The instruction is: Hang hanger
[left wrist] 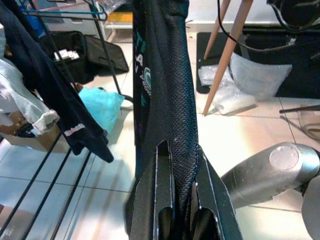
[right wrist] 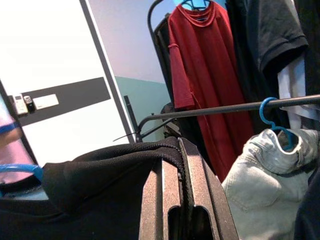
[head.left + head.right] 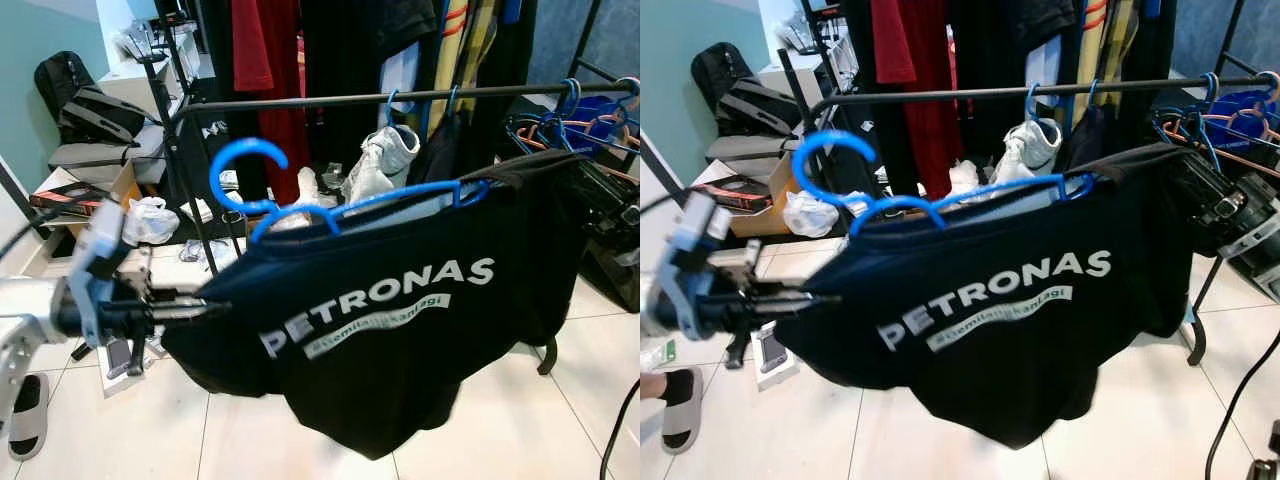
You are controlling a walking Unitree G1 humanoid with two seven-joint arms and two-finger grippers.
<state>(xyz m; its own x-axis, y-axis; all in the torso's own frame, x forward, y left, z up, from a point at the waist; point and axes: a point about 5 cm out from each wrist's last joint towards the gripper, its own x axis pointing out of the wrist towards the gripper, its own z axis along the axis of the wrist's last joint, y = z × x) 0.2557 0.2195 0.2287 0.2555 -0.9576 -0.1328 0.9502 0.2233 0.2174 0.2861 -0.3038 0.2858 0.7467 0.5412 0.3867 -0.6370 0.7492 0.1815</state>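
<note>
Left eye view: a blue hanger (image 3: 300, 205) carrying a black shirt (image 3: 400, 320) is held in the air just in front of the black rail (image 3: 400, 97) — its hook not yet over it. Left gripper (image 1: 181, 200) pinches one sleeve, right gripper (image 2: 184, 190) the other shoulder — both clamped on cloth.

Both head views look down at the black shirt (image 3: 380, 330) and rail (image 3: 400, 97); each wrist view sits close behind its gripper, facing pinched cloth.

Black shirt (image 3: 380, 320) on blue hanger (image 3: 300, 200) — before rail (image 3: 400, 97).
</note>
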